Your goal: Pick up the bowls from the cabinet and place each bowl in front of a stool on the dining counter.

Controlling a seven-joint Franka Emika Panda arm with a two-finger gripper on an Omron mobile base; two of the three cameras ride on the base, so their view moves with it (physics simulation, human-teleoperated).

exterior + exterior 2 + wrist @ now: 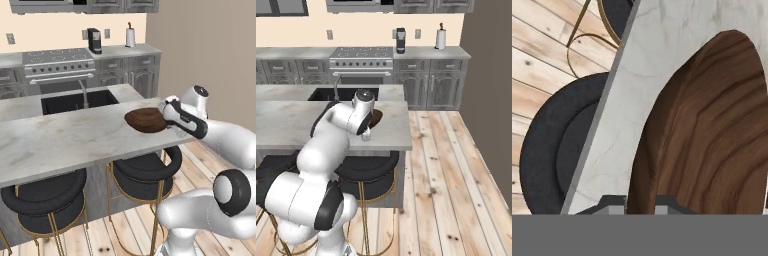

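The fingers are nearly closed, pinching the rim of the brown wooden bowl. The bowl is tilted, low over the marble surface near its right end, above a black stool.

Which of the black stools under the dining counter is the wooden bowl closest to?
The right-hand stool, at the counter's end by the arm. The wooden bowl, pinched at its rim by the gripper, is directly above it over the dining counter; the other stool stands farther left.
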